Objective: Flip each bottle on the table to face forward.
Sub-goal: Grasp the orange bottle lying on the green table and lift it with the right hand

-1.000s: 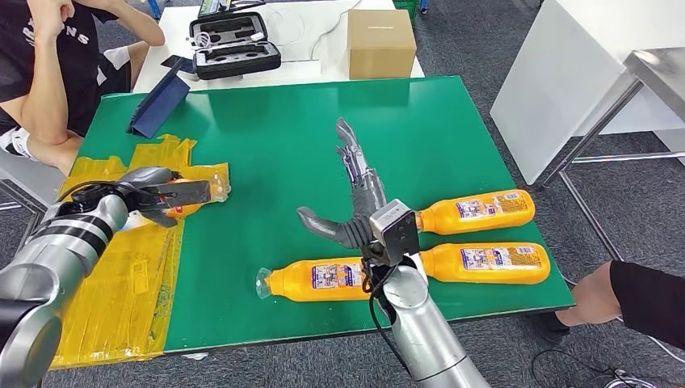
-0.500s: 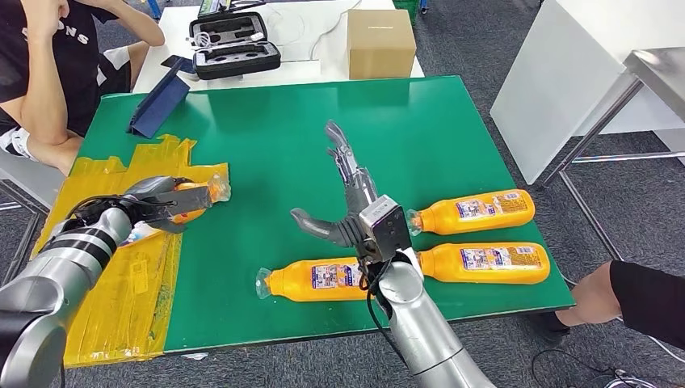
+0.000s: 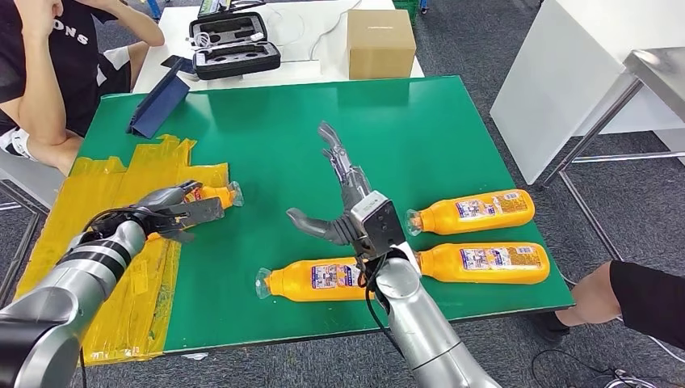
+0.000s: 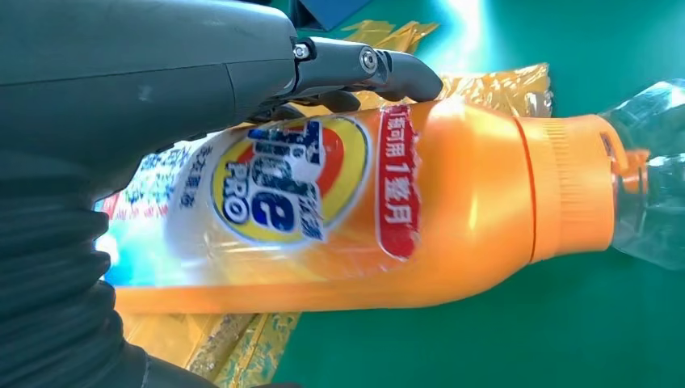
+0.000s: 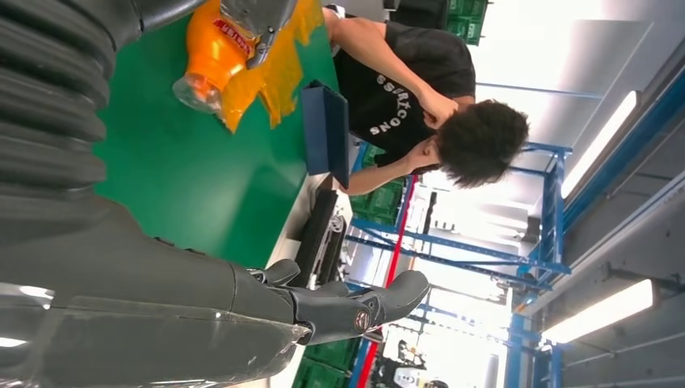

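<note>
3 bottles (image 3: 478, 212) lying near spread, empty right hand (image 3: 339, 202), left hand (image 3: 174, 208) gripping 4th bottle (image 3: 212, 195)

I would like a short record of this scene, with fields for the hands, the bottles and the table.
left hand: grips the held bottle over the yellow tape
right hand: open, raised above the green table
lying bottles: near bottle, far right bottle, near right bottle
caps: on the lying bottles, all toward the robot's left
</note>
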{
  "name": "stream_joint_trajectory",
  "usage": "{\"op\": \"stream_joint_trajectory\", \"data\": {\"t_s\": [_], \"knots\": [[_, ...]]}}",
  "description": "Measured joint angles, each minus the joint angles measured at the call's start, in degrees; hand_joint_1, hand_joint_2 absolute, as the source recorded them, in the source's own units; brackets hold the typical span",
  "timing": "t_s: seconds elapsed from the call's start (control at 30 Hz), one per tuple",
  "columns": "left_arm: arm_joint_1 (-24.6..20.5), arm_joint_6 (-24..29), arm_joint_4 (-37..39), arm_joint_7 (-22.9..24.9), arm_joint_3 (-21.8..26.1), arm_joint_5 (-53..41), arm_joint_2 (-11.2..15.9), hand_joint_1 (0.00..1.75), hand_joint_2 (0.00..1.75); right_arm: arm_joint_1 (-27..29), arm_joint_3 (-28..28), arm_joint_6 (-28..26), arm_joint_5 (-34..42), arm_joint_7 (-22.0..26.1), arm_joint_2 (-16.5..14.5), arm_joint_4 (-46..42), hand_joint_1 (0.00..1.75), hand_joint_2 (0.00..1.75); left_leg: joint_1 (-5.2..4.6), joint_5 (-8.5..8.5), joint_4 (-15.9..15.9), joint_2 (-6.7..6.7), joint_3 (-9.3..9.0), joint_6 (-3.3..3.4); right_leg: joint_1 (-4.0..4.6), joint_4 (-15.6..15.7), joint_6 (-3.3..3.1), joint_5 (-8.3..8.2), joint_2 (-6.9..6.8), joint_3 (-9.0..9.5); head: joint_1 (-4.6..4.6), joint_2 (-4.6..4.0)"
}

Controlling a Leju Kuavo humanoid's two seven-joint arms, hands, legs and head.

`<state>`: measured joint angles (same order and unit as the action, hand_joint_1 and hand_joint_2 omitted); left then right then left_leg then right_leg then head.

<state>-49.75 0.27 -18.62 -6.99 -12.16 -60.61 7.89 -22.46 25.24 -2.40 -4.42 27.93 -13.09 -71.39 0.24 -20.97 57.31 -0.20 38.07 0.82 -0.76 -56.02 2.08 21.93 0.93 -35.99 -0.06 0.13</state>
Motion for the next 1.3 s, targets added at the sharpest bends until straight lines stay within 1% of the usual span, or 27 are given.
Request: {"op": "stream_joint_trajectory", "data": {"t_s": [0.17, 0.27, 0.33, 0.43, 0.5, 0.7, 0.8, 0.9, 0.97, 1.03, 1.1, 1.2, 1.3], "knots": [[0.3, 0.8, 0.0, 1.5, 0.0, -0.7, -0.5, 0.00, 1.75, -0.3, 0.0, 0.1, 0.0, -0.3, 0.0, 0.8, 0.00, 1.75, 0.00, 0.00, 0.0, 0.00, 0.00, 0.00, 0.00, 0.0, 0.00, 0.00, 0.00, 0.00, 0.00, 0.00], [0.4, 2.4, 0.1, 2.4, 0.0, -1.0, -0.8, 0.00, 1.75, -0.5, 0.0, 0.1, 0.0, -0.3, 0.0, 1.3, 0.00, 1.75, 0.00, 0.00, 0.0, 0.00, 0.00, 0.00, 0.00, 0.0, 0.00, 0.00, 0.00, 0.00, 0.00, 0.00], [0.6, 5.5, 0.1, 2.3, 0.3, -0.4, -1.0, 0.00, 1.75, -0.6, -0.1, 0.2, 0.0, -0.3, 0.0, 1.7, 0.00, 1.75, 0.00, 0.00, 0.0, 0.00, 0.00, 0.00, 0.00, 0.0, 0.00, 0.00, 0.00, 0.00, 0.00, 0.00], [0.9, 14.3, -0.2, 1.4, 1.6, 1.0, -1.5, 0.00, 1.75, -0.6, -0.2, 0.3, 0.1, -0.3, -0.1, 2.3, 0.00, 1.75, 0.00, 0.00, 0.0, 0.00, -0.01, 0.00, 0.00, 0.0, 0.00, 0.00, 0.00, 0.00, 0.00, 0.00], [0.8, 18.5, -0.5, 1.1, 2.6, 1.4, -1.9, 0.00, 1.75, -0.6, -0.3, 0.3, 0.2, -0.3, -0.1, 2.7, 0.00, 1.75, 0.00, 0.00, 0.0, 0.00, -0.01, 0.00, 0.00, 0.0, 0.00, 0.00, 0.00, 0.00, -0.01, 0.00], [1.0, 20.9, -0.9, 0.6, 4.1, 1.6, -2.5, 0.00, 1.75, -0.6, -0.3, 0.3, 0.2, -0.3, -0.3, 3.4, 0.00, 1.75, 0.00, 0.00, 0.0, 0.01, -0.02, 0.00, 0.00, 0.0, 0.00, 0.00, 0.00, 0.00, -0.02, 0.00], [1.2, 26.5, -1.3, -2.5, 5.4, 3.4, -2.8, 0.00, 1.75, -0.6, -0.5, 0.2, 0.2, -0.3, -0.3, 3.7, 0.00, 1.75, 0.00, 0.00, 0.0, 0.01, -0.02, 0.00, 0.00, 0.0, 0.00, 0.00, 0.00, -0.01, -0.01, 0.00], [1.3, 31.9, -2.8, -8.9, 8.1, 8.1, -3.3, 0.00, 1.75, -0.6, -0.8, -0.2, 0.1, -0.3, -0.3, 4.1, 0.00, 1.75, 0.00, 0.00, 0.0, 0.00, -0.02, 0.00, 0.00, 0.0, 0.00, 0.00, 0.00, 0.00, -0.01, 0.00], [1.6, 34.0, -4.6, -14.0, 10.5, 12.4, -4.0, 0.00, 1.75, -0.6, -1.0, -2.0, -1.0, 0.0, -0.3, 4.5, 0.00, 1.75, 0.00, 0.00, 0.0, 0.00, -0.01, 0.00, -0.01, 0.0, 0.00, 0.00, 0.00, -0.01, -0.01, 0.00], [2.1, 33.8, -7.3, -18.6, 13.2, 17.8, -4.9, 0.00, 1.75, -0.5, -1.1, -6.4, -4.8, 0.6, -0.3, 4.7, 0.00, 1.75, -0.01, 0.00, 0.0, 0.00, -0.01, 0.00, -0.01, 0.0, 0.00, 0.00, 0.00, 0.00, -0.01, 0.00], [2.9, 31.1, -11.0, -21.5, 15.6, 23.6, -5.9, 0.00, 1.75, -0.5, -0.8, -10.8, -10.1, 0.2, -0.3, 4.9, 0.00, 1.75, -0.01, 0.00, 0.0, 0.01, -0.01, 0.00, -0.01, 0.0, 0.00, 0.00, 0.00, 0.00, -0.01, 0.00], [4.4, 23.8, -17.2, -22.4, 18.6, 31.9, -7.1, 0.00, 1.75, -0.6, 1.1, -14.4, -20.8, -3.0, 0.0, 5.7, 0.00, 1.75, -0.01, -0.01, 0.0, 0.02, -0.02, 0.00, 0.00, 0.0, 0.00, 0.00, 0.02, 0.00, -0.02, 0.00], [6.6, 16.8, -22.2, -21.8, 20.0, 37.7, -8.1, 0.00, 1.75, -0.6, 5.0, -14.2, -31.2, -6.8, 0.7, 7.5, 0.00, 1.75, 0.00, -0.01, 0.0, 0.03, -0.03, 0.00, 0.01, 0.0, 0.00, 0.00, 0.01, -0.01, -0.02, 0.00]]}}
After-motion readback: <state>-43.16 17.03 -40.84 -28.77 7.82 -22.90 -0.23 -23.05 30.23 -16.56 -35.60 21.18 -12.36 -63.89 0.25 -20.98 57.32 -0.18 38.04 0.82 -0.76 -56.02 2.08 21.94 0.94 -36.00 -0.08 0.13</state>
